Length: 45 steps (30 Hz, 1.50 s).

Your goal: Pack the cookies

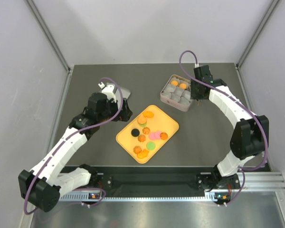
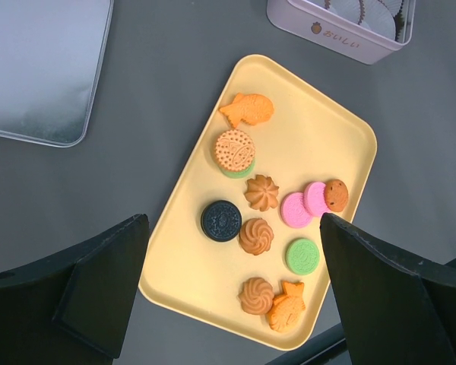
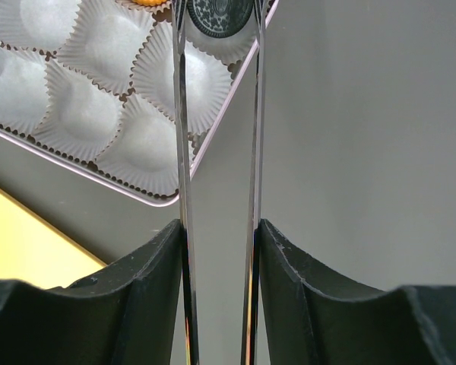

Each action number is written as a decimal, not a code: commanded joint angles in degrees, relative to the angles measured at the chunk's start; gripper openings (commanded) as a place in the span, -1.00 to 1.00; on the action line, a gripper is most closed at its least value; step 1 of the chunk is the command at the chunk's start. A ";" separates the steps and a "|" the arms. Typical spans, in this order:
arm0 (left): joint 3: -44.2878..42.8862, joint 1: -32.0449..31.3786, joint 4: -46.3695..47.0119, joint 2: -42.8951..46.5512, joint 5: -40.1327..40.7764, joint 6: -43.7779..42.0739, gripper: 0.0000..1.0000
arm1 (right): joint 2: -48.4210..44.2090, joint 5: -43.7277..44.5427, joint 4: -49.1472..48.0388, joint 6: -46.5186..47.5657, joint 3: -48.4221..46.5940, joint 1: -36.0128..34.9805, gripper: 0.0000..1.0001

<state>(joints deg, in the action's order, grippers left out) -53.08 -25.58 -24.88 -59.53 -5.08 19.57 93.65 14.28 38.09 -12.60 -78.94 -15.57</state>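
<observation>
Cookies (image 2: pixel 261 192), swirled, fish-shaped and round, lie on glossy yellow tray (image 2: pixel 319 137).

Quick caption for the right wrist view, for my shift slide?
Right pincer holds a black cookie between its thin tips above white paper cups.

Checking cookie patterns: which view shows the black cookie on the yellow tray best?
Left wrist: the black cookie lies large, unobstructed, its embossed pattern visible. Top external shows it as a small dark dot. Right wrist shows only the tray corner, not this cookie.
</observation>
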 commanded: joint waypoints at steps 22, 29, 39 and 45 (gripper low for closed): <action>0.08 0.27 1.24 0.29 0.68 0.03 0.98 | -11.55 -0.66 1.03 -0.76 -1.84 -10.69 -0.18; -0.01 0.27 0.98 2.05 3.76 -0.32 0.98 | -15.07 -2.50 2.52 -2.52 5.53 -25.36 -0.18; -0.01 0.45 0.89 1.87 3.94 -0.32 0.98 | -14.03 -5.93 2.87 -4.63 6.78 -36.98 -0.18; -0.01 0.45 0.80 1.96 4.11 -0.32 0.98 | -9.63 -5.15 3.13 -4.19 4.76 -39.53 -0.14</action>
<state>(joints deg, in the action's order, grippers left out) -53.08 -25.47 -24.88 -58.76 -1.78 19.53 82.32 8.69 42.41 -16.36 -71.02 -53.98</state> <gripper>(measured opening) 0.991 0.431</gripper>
